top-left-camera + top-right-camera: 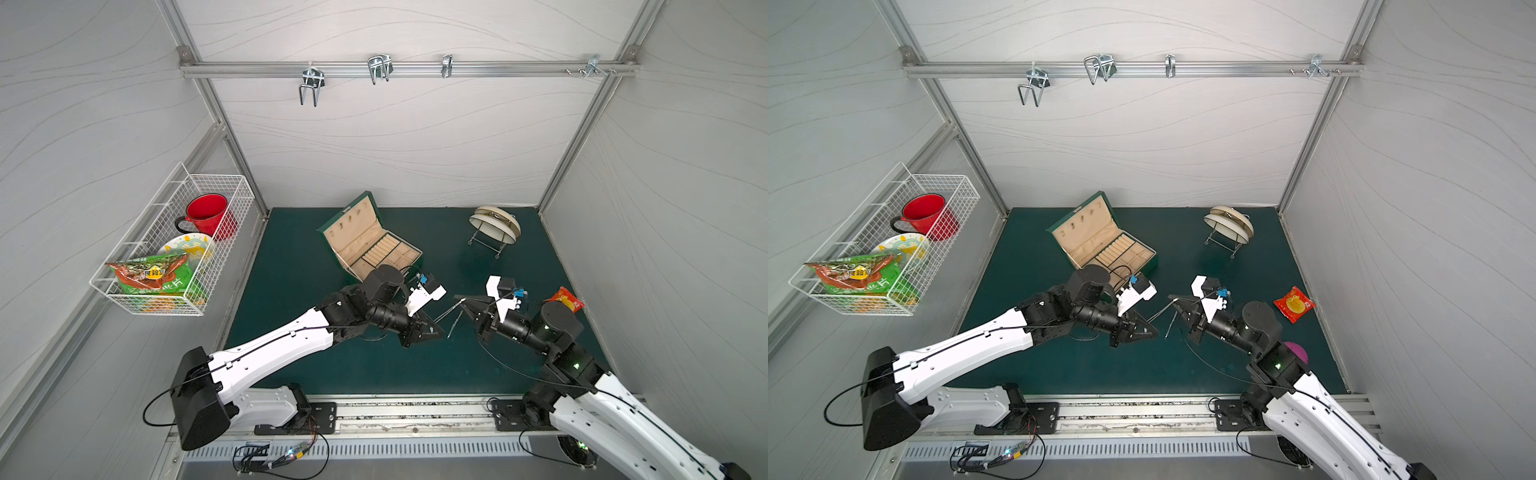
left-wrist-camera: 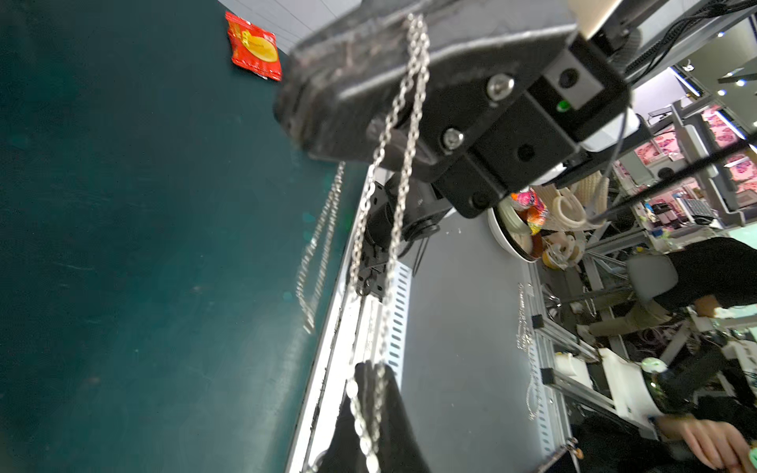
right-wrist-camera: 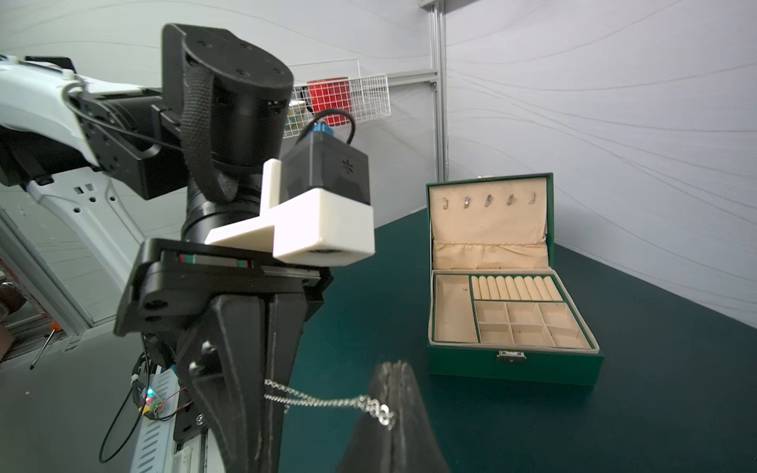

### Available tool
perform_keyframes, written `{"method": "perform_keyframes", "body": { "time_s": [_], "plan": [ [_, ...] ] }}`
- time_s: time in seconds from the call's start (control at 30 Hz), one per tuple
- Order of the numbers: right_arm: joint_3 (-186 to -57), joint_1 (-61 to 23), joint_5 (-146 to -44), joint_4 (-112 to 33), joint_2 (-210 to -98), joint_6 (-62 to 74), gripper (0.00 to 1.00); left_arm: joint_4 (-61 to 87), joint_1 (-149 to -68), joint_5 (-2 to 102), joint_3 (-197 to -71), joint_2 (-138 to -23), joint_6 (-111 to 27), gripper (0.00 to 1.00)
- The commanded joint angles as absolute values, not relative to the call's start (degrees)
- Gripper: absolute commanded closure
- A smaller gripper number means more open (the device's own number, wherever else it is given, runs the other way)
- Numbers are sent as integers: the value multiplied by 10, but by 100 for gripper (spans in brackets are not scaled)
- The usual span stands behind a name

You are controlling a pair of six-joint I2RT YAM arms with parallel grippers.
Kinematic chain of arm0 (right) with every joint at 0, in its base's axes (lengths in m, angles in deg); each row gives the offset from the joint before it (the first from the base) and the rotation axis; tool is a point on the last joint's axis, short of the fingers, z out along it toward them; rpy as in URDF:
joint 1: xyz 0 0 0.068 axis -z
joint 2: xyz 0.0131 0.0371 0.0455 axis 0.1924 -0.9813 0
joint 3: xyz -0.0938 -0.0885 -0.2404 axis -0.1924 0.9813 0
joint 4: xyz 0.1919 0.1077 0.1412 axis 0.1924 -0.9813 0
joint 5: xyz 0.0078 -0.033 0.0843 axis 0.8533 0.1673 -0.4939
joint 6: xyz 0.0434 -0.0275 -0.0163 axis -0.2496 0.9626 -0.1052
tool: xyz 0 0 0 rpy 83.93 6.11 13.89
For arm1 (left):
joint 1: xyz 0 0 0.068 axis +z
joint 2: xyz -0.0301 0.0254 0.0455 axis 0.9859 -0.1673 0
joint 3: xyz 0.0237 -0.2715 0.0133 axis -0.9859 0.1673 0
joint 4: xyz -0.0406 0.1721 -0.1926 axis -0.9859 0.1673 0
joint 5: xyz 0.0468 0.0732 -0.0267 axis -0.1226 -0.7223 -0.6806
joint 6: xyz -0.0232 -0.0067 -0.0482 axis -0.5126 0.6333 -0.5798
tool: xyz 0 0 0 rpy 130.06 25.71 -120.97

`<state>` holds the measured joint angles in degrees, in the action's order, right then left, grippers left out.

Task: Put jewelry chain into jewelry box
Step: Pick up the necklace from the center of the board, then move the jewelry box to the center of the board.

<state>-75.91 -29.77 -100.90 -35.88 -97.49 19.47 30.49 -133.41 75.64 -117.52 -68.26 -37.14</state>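
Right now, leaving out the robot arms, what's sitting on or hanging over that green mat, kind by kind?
Jewelry box: 1
Chain, held up in the air: 1
Red snack packet: 1
Racked set of cream dishes: 1
Purple thing, mostly hidden: 1
Total: 5

No legible text anywhere. White characters and a yellow label on the snack bag (image 1: pixel 151 276) are too blurred to read. Print on the red packet (image 2: pixel 254 51) is unreadable.
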Motion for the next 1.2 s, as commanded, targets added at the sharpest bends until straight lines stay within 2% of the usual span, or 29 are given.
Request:
{"method": "perform_keyframes", "body": {
  "time_s": [0.0,0.03,0.13,0.2,0.23,0.3,0.37,0.53,0.67,0.87,0.97,1.03,1.17],
  "plan": [
    [-782,-297,-994,-425,-994,216,100,195,-1334,703,-1158,-700,-363,97],
    [-785,-297,-988,-431,-1003,219,100,191,-1330,692,-1152,-705,-366,91],
    [-791,-297,-956,-447,-1026,229,100,169,-1312,670,-1125,-702,-396,62],
    [-788,-297,-923,-451,-1041,234,100,151,-1295,654,-1100,-685,-422,38],
    [-786,-297,-905,-452,-1048,234,100,147,-1287,635,-1086,-672,-434,22],
    [-781,-297,-870,-453,-1058,235,100,153,-1265,570,-1061,-644,-467,9],
    [-778,-297,-844,-456,-1070,236,100,195,-1227,466,-1041,-623,-529,4],
    [-773,-297,-824,-452,-1086,232,100,276,-1115,342,-1036,-668,-656,2],
    [-769,-297,-825,-447,-1093,229,100,295,-1059,343,-1081,-760,-701,2],
    [-765,-298,-839,-439,-1099,219,100,277,-1032,336,-1136,-881,-706,1],
    [-761,-299,-846,-434,-1101,215,100,270,-1020,343,-1155,-931,-703,3],
    [-759,-299,-846,-434,-1102,214,100,281,-1020,343,-1169,-950,-692,13],
    [-756,-299,-846,-435,-1101,217,100,289,-1020,348,-1155,-948,-667,48]
  ]
}}
